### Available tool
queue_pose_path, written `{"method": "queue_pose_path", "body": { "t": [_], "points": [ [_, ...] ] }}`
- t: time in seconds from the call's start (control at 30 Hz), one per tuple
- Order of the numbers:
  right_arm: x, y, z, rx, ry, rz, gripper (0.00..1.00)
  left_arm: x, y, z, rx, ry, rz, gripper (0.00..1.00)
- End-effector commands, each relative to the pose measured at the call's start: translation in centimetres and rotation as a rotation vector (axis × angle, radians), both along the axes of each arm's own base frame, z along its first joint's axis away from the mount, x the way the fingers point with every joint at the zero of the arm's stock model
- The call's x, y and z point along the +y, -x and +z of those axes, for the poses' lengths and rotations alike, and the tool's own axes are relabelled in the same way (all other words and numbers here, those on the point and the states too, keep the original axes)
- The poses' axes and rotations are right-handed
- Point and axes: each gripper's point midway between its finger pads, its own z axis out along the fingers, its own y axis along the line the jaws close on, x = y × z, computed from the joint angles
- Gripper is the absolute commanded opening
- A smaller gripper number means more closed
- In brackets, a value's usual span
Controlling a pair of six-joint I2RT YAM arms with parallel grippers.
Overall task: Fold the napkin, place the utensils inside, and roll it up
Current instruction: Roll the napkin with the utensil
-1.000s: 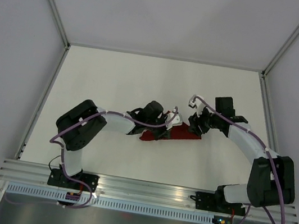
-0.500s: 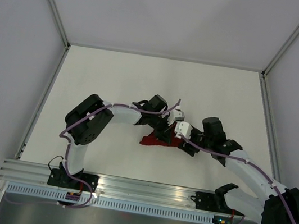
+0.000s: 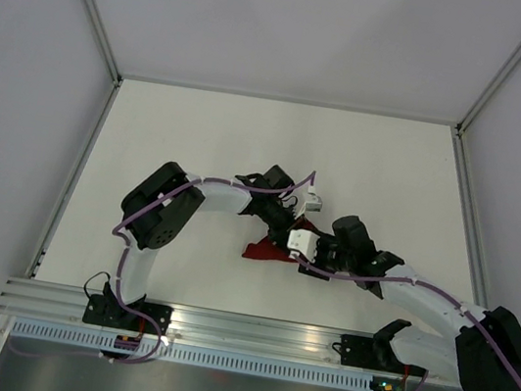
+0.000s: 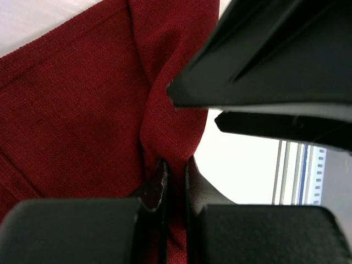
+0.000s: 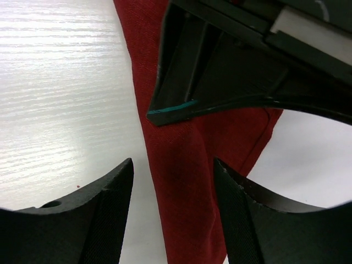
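Napkin (image 4: 82,110) cloth lies bunched on the table (image 3: 202,127), one raised fold pinched in the left gripper (image 4: 176,170), seemingly to hold it taut, while the right gripper (image 5: 173,165) hangs spread with a strip of it between and below its fingers, probably about to grasp.

We note the napkin (image 3: 260,249) bunched on the white table (image 3: 200,136). The left gripper (image 3: 286,229) and right gripper (image 3: 303,260) crowd its right end (fingertips too small to make out).

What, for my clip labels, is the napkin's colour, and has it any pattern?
The napkin is plain dark red, with no pattern; the left wrist view shows it best.
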Motion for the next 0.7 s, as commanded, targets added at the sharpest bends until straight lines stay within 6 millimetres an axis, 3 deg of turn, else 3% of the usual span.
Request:
{"method": "queue_pose_path", "body": {
  "t": [0.0,0.23,0.4,0.63,0.67],
  "points": [
    [0.4,-0.3,-0.4,-0.035,0.013,0.01,0.65,3.0,2.4,-4.4,0.14,-0.208,0.042,0.1],
    [0.0,0.1,-1.8,-0.007,0.041,0.008,0.5,2.7,1.9,-4.1,0.137,-0.209,0.057,0.13],
    [-0.5,0.7,-2.8,0.015,0.065,0.01,0.38,2.5,1.7,-3.4,0.124,-0.195,0.06,0.21],
    [-0.7,1.6,-3.6,0.067,0.09,0.032,0.19,2.0,0.2,-1.9,0.084,-0.16,0.096,0.41],
    [-0.9,1.8,-3.9,0.077,0.097,0.034,0.19,1.9,-0.1,-1.7,0.082,-0.15,0.105,0.59]
  ]
}}
